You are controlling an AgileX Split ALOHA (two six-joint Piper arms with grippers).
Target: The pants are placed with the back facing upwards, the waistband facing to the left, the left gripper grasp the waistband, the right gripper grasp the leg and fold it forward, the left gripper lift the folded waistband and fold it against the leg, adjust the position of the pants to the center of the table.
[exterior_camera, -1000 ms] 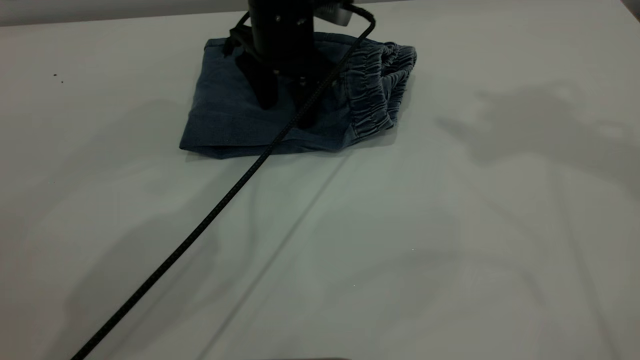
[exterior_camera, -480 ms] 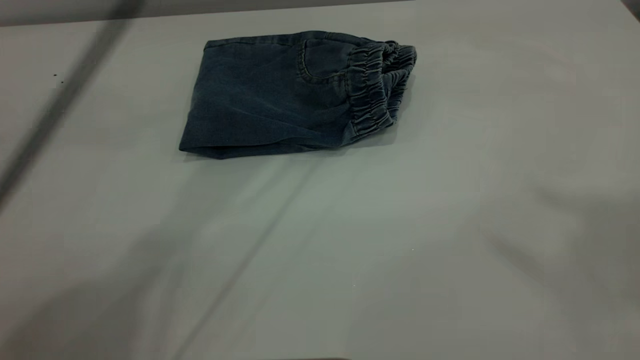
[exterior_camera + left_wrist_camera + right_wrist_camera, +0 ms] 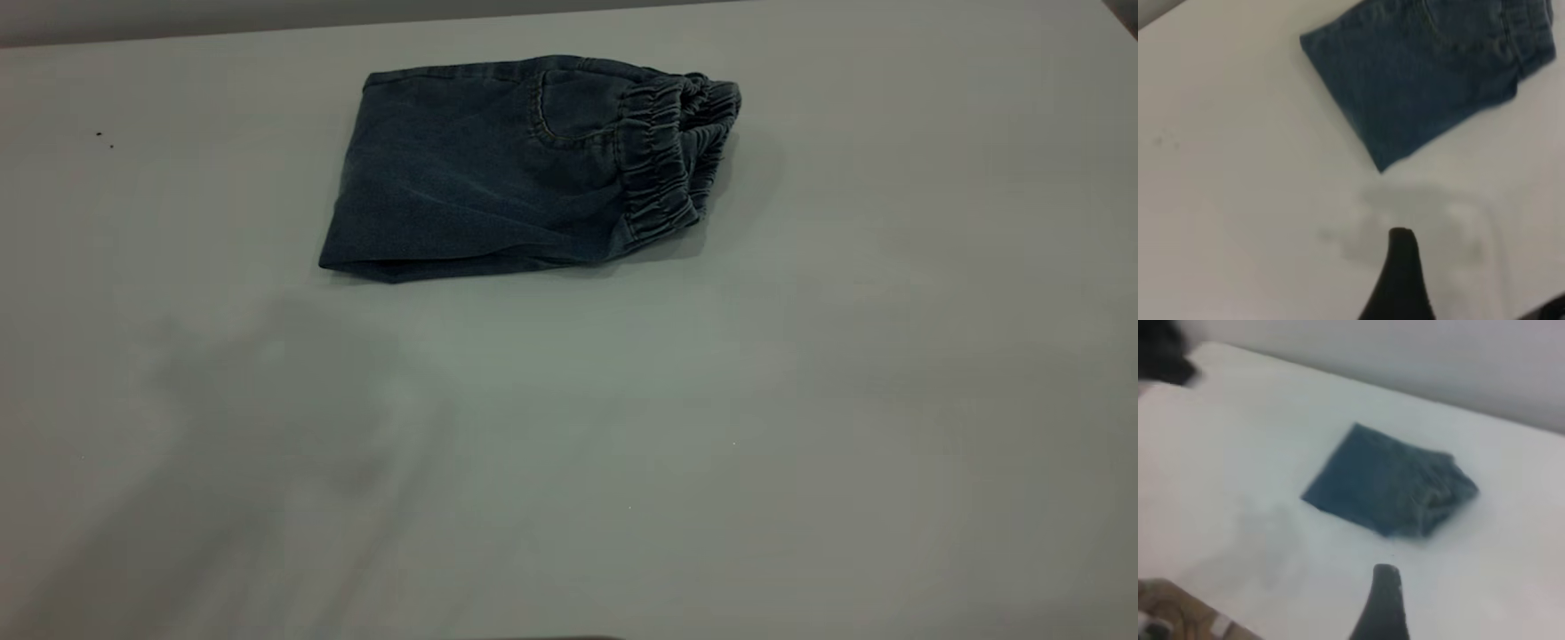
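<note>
Lying folded: pants (image 3: 498, 169), soft denim rectangle; ruched waistband (image 3: 662, 156) bunched.

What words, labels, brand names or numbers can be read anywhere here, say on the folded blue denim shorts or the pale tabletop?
None can be read.
The folded blue denim shorts show only stitching, a pocket seam and the gathered elastic waistband; no tag or print faces up.
The plain white tabletop carries no writing, only two tiny dark specks.
</note>
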